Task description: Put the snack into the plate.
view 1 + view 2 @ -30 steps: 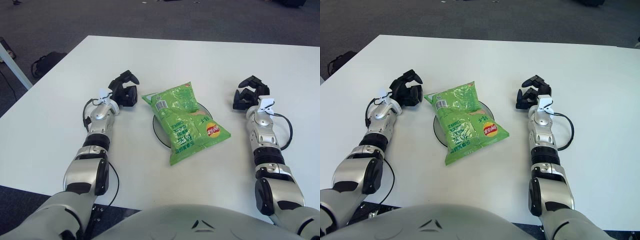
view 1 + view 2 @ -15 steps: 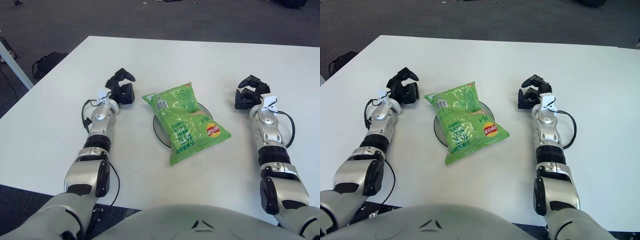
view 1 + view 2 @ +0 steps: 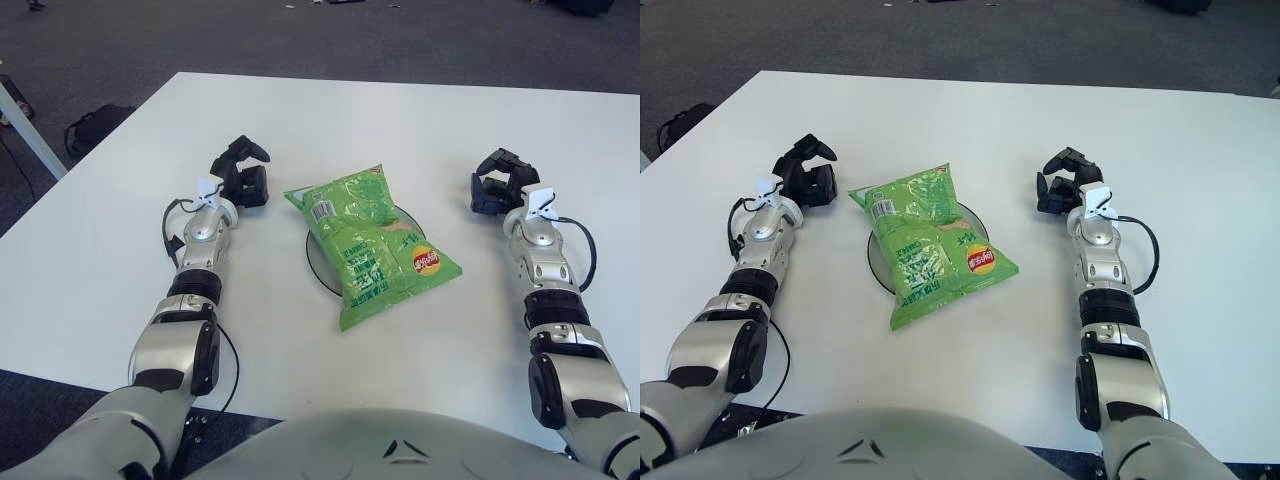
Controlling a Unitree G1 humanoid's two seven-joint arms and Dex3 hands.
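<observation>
Our left hand point(image 3: 243, 178) shows left of the snack bag, fingers loosely curled and holding nothing. Our right hand point(image 3: 496, 186) shows to the bag's right, likewise relaxed and empty, well apart from it. Between them the green snack bag point(image 3: 374, 245) lies across the plate point(image 3: 316, 262), covering most of it, on the white bench point(image 3: 400, 120).

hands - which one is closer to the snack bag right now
The left hand. It shows just left of the upper corner of the green snack bag, with only a narrow strip of table between them, while the right hand sits across a wider gap to the right.
</observation>
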